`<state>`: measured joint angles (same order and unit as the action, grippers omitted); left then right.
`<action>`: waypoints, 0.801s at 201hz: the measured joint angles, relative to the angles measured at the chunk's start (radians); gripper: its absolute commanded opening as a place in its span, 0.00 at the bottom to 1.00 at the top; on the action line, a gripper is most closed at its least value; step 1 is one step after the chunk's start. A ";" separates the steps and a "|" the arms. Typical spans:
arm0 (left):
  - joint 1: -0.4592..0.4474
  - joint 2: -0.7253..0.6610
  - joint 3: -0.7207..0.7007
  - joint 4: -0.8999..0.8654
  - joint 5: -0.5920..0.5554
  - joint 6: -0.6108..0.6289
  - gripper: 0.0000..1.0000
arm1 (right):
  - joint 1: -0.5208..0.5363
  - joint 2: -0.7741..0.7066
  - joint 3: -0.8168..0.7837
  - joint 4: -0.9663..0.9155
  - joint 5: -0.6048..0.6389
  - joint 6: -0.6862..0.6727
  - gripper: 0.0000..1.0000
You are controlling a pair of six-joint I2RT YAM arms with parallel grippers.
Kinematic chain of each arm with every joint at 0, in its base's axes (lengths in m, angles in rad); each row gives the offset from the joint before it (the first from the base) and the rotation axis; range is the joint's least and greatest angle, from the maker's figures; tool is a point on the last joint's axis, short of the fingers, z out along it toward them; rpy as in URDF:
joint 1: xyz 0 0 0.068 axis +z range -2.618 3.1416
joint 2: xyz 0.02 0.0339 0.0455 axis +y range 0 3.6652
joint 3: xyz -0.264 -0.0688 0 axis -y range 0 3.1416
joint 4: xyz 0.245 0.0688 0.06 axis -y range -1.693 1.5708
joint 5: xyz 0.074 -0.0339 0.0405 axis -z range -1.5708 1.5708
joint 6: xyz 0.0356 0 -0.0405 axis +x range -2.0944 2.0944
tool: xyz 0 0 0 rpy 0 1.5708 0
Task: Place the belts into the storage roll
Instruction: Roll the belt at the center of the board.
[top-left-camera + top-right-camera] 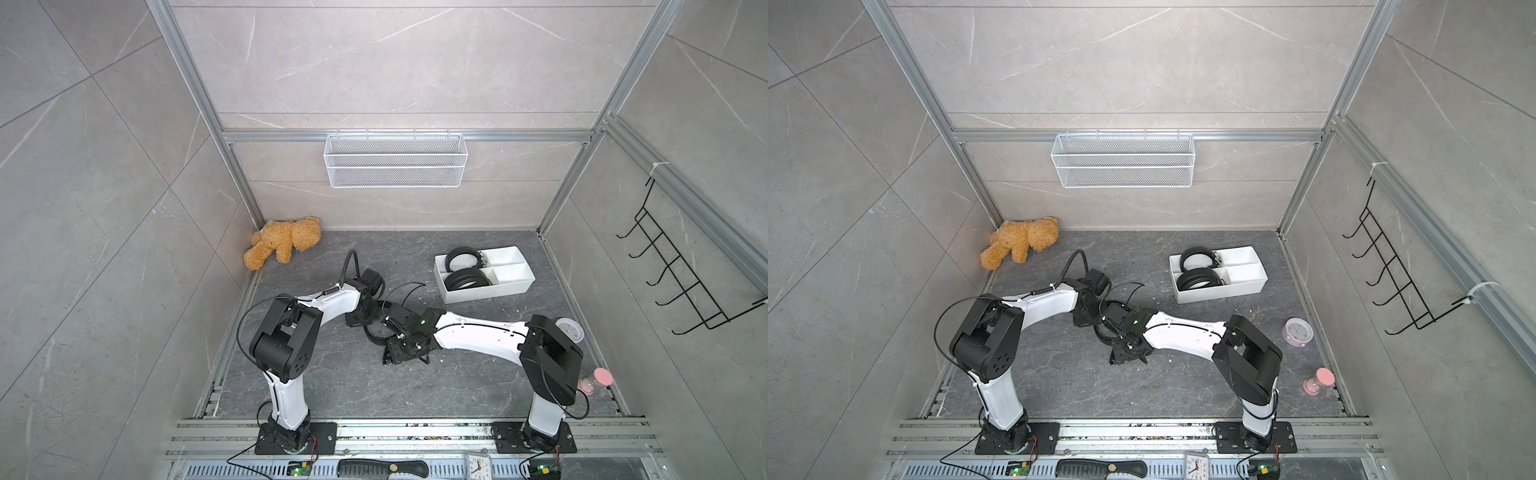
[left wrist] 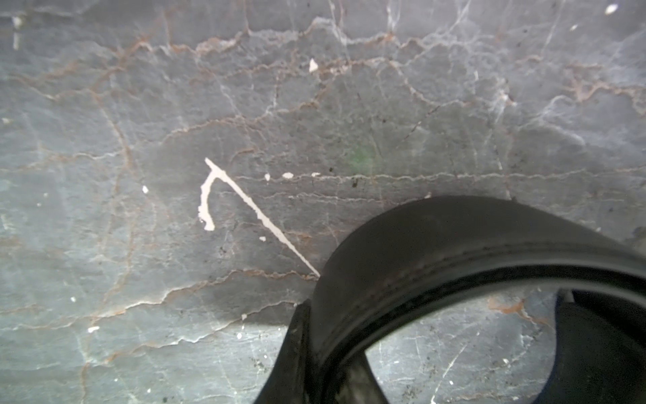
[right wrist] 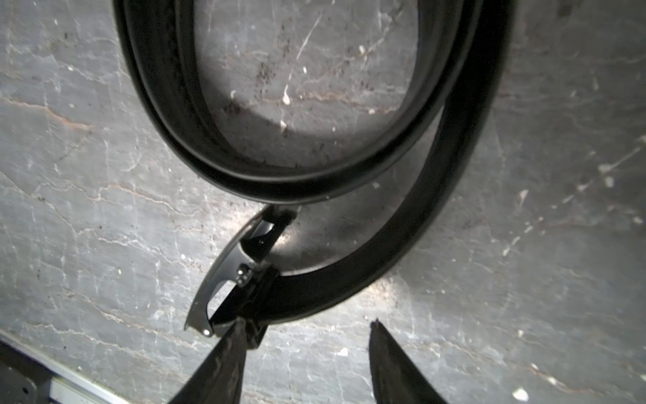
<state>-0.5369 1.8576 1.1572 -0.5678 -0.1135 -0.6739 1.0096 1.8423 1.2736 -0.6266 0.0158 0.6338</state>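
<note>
The storage roll (image 1: 486, 296) is a white divided tray at the back right, with two coiled belts (image 1: 462, 258) (image 1: 464, 279) in its left compartments. A third belt (image 1: 371, 334) lies loosely coiled on the dark table between my two wrists. In the left wrist view my left gripper (image 2: 325, 356) is shut on this belt's strap (image 2: 454, 245). In the right wrist view my right gripper (image 3: 307, 323) is open over the belt. One of its fingertips (image 3: 237, 328) touches the belt's metal buckle (image 3: 227, 276), and the coil (image 3: 279, 182) lies just beyond.
A brown teddy bear (image 1: 282, 243) lies in the back left corner. A white wire basket (image 1: 395, 160) hangs on the back wall and a black hook rack (image 1: 681, 266) on the right wall. A lilac clock (image 1: 1297, 331) and a pink hourglass (image 1: 1318, 381) stand at the right.
</note>
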 measured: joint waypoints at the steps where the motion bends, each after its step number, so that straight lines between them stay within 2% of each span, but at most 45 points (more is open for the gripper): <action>1: 0.000 0.000 0.000 0.000 0.000 0.000 0.00 | 0.000 0.000 0.000 0.000 0.001 0.000 0.57; 87: -0.002 -0.009 -0.012 0.016 -0.005 -0.001 0.00 | -0.032 -0.026 -0.016 -0.035 0.075 0.056 0.61; 161: -0.006 -0.009 -0.016 0.021 -0.011 -0.011 0.00 | -0.036 0.062 0.054 0.034 0.032 0.043 0.59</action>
<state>-0.5430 1.8484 1.1416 -0.5472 -0.1242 -0.6849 0.9737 1.9045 1.3273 -0.5930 0.0479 0.6773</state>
